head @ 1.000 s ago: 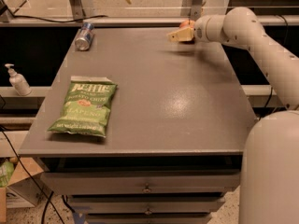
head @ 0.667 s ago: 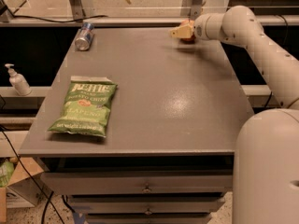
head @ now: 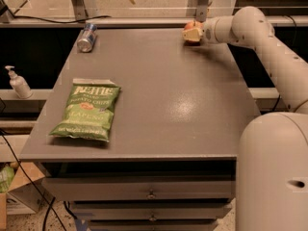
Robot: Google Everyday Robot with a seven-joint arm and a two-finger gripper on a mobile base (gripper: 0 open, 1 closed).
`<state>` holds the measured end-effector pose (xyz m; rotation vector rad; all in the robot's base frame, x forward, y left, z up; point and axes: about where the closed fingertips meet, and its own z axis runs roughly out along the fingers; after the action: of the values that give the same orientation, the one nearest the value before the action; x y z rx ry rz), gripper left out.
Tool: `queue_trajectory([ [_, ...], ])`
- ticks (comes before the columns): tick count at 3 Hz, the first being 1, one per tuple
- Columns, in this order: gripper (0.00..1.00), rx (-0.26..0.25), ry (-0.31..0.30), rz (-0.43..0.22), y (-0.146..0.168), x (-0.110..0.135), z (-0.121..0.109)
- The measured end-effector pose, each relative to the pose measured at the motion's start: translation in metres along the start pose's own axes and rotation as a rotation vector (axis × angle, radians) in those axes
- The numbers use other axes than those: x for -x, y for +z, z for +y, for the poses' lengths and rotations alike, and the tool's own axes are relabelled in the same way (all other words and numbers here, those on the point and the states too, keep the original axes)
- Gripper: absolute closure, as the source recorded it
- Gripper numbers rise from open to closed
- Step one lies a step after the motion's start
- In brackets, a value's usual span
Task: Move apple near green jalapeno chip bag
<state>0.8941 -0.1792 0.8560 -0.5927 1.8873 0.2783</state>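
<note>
Gripper [head: 192, 33] sits at the apple [head: 193, 26], whether clamped I cannot tell; bag [head: 88, 110] lies well apart from it; apple firm, smooth, light: grip across its middle

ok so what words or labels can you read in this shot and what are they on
"KETTLE": white letters at the top of the green jalapeno chip bag.
"JALAPENO": lower on the same bag, faint.
The bag's smaller lines: too blurred to read.
Can and pump bottle: no readable text.
Claw, at the apple on the table's far right: no markings seen.
</note>
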Motion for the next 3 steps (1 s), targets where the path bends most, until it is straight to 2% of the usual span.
queue_trajectory([
  [1,0.87,0.050,-0.033,0.017,-0.011,0.008,0.015],
  [2,1.00,0.174,-0.149,0.023,-0.037,0.041,0.064],
  [3,1.00,0.314,-0.243,-0.012,-0.083,0.074,0.123],
])
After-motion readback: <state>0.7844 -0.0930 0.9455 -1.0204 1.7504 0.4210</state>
